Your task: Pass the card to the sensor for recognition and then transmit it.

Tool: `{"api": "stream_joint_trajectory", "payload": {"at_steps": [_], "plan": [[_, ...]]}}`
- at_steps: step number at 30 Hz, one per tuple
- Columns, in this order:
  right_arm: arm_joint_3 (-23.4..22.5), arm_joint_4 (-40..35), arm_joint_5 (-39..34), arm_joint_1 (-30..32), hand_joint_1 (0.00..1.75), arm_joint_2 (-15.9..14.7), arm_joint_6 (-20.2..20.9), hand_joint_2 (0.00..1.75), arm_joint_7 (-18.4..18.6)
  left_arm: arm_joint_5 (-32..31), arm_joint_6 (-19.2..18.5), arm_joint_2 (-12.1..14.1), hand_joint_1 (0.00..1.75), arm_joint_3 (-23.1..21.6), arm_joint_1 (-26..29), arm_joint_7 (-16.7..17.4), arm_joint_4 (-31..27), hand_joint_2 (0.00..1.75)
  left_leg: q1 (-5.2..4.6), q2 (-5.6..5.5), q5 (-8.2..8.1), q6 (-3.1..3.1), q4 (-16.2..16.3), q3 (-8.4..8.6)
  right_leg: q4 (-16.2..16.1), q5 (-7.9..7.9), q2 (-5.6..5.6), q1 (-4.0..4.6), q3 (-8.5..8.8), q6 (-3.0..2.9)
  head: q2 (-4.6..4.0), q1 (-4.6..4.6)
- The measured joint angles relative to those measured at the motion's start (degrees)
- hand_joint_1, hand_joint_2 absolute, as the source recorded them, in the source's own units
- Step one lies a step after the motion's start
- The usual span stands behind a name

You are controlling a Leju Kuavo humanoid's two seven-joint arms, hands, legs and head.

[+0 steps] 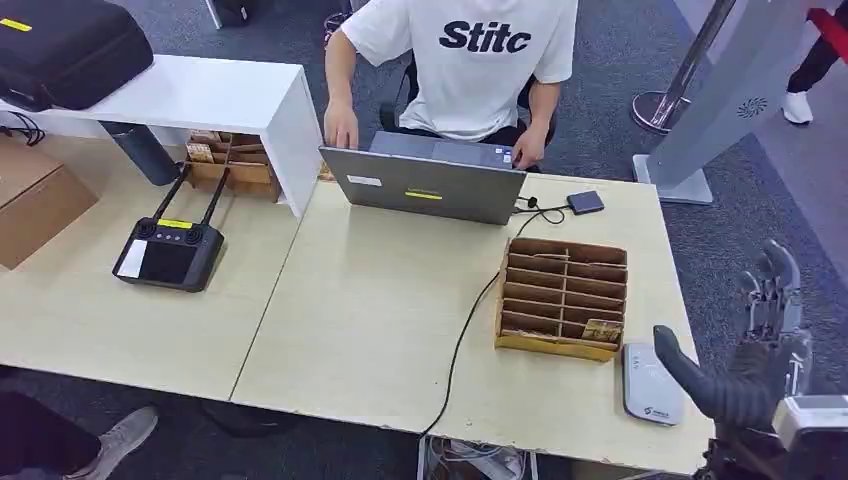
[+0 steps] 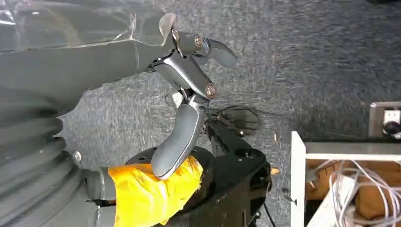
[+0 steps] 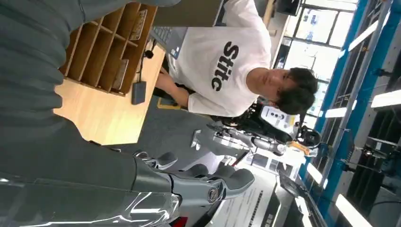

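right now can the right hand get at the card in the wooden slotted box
Probably yes: the right hand is open beside the wooden slotted box, and the card sits in the near corner slot with nothing between them.

A small patterned tan card (image 1: 602,330) stands in the front right slot of the brown cardboard divided box (image 1: 562,297), near the table's right edge. Just beside the box, at the table's front right corner, a flat white rounded-rectangle card sensor (image 1: 652,383) lies face up.
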Motion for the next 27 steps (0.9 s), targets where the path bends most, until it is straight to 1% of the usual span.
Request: {"api": "stream_joint_trajectory", "payload": {"at_steps": [5,8,11,15,21,23,27], "plan": [[-0.15,-0.11,0.0,0.29,0.0,0.22,0.0,1.75,-0.02,-0.42,-0.35,-1.14,0.0,1.36,-0.03,0.09,0.63,1.75,0.0,0.02,0.0,0.0,0.0,0.02,0.0,0.0,0.01,0.0,0.0,0.0,0.0,-0.02],[-0.2,-0.15,0.0,0.46,0.0,0.28,0.0,1.75,-0.02,-2.47,-2.04,-2.02,0.0,3.22,-0.36,0.5,1.53,1.75,0.0,0.02,0.0,0.0,0.0,0.02,0.0,0.0,0.01,0.0,0.0,0.0,0.0,-0.02],[-0.2,-0.17,0.0,0.48,0.0,0.41,0.07,1.75,-0.28,-5.97,-4.5,-3.24,0.0,6.43,-1.39,0.57,3.69,1.75,0.0,0.02,0.0,0.0,0.0,0.02,0.0,0.0,0.01,0.0,0.01,0.0,0.0,-0.02],[-0.2,-0.17,-0.11,0.49,0.0,0.52,0.07,1.75,-0.42,-8.14,-5.86,-4.27,0.0,9.21,-2.31,0.11,5.57,1.75,-0.01,0.01,0.0,0.0,0.0,0.02,0.0,0.0,0.01,0.0,0.01,0.0,0.0,-0.02],[-0.17,-0.17,-0.22,0.48,0.0,0.52,-0.2,1.75,-0.72,-16.75,-10.87,-6.17,0.0,15.62,-4.3,-0.55,8.66,1.75,0.0,0.02,0.0,0.0,0.0,0.01,0.0,0.0,0.01,0.0,0.0,0.0,0.0,-0.02],[-0.17,-0.17,-0.18,0.45,0.0,0.52,-0.22,1.75,-0.74,-21.45,-13.03,-7.24,0.0,19.4,-5.14,-0.77,9.79,1.75,0.0,0.02,0.0,0.0,0.0,0.01,0.0,0.0,0.02,0.0,0.01,0.0,0.0,-0.02],[-0.17,-0.17,-0.11,0.41,0.0,0.52,-0.22,1.75,-0.74,-26.1,-14.97,-8.68,0.0,25.01,-6.83,-1.85,11.77,1.75,0.0,0.01,0.0,0.0,0.0,0.01,0.0,0.0,0.0,0.0,0.01,0.0,0.0,-0.02]]}}
